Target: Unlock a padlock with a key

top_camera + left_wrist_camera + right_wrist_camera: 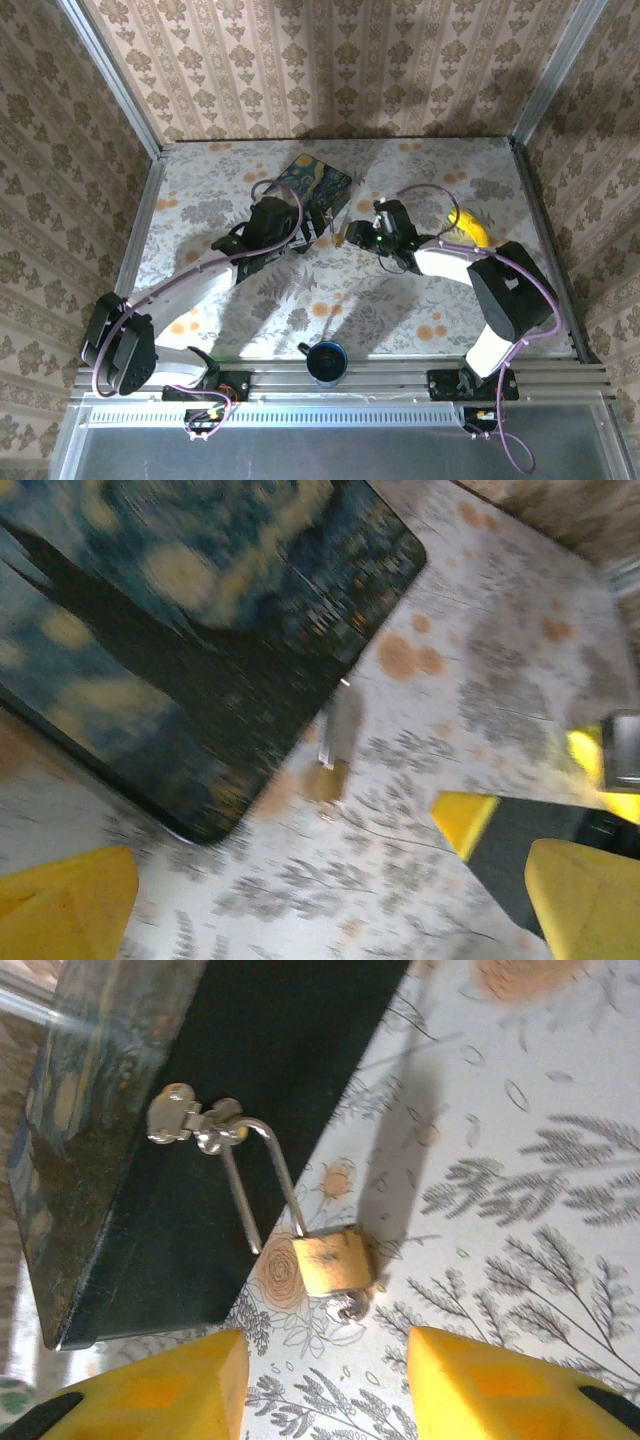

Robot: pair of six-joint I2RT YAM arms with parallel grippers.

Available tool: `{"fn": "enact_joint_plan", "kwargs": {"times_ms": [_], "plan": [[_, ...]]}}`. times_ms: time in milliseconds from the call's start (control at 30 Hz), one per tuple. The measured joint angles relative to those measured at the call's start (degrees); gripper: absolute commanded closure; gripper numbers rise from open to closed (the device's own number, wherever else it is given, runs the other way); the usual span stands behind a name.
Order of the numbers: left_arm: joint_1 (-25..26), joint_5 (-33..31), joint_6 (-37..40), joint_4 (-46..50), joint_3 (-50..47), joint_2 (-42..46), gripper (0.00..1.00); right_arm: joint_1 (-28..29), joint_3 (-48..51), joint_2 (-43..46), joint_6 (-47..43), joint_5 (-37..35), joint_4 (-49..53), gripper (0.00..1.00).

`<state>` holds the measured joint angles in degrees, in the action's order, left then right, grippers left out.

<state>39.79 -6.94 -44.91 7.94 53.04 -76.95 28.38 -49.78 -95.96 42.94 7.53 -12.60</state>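
Observation:
A small brass padlock (333,1260) lies on the flowered tablecloth beside the dark blue painted box (110,1160). Its thin silver shackle (275,1170) hangs in the box's clasp (190,1122), and one shackle leg stands free of the body. A silver key (350,1307) sticks out of the padlock's bottom. My right gripper (325,1390) is open just short of the key, touching nothing. In the blurred left wrist view the padlock (325,780) lies by the box (200,630). My left gripper (320,910) is wide open there, holding nothing. From above, both grippers (300,235) (358,235) sit at the box (315,185).
A yellow banana-like object (470,225) lies behind the right arm. A blue cup (326,360) stands at the near table edge between the arm bases. Metal frame rails and wallpapered walls close in the table.

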Motion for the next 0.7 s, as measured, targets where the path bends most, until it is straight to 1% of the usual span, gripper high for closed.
{"fn": "enact_joint_plan", "kwargs": {"times_ms": [100, 233, 467, 700], "plan": [[-1.6, -4.5, 4.6, 3.8, 2.4, -1.0, 0.0, 3.1, -5.1, -0.3, -5.7, -5.2, 7.3, 0.42], [-4.8, -7.3, 7.8, 6.3, 3.6, -5.0, 0.0, 6.4, -11.0, -3.9, -11.2, -11.5, 14.1, 0.38], [-8.7, -8.1, 9.4, 7.2, 3.7, -12.0, 0.0, 9.3, -15.3, -10.6, -15.8, -18.3, 21.0, 0.34], [-9.9, -8.3, 10.1, 6.9, 4.5, -13.3, 0.0, 10.0, -19.7, -14.3, -17.6, -21.2, 23.5, 0.33]]}}
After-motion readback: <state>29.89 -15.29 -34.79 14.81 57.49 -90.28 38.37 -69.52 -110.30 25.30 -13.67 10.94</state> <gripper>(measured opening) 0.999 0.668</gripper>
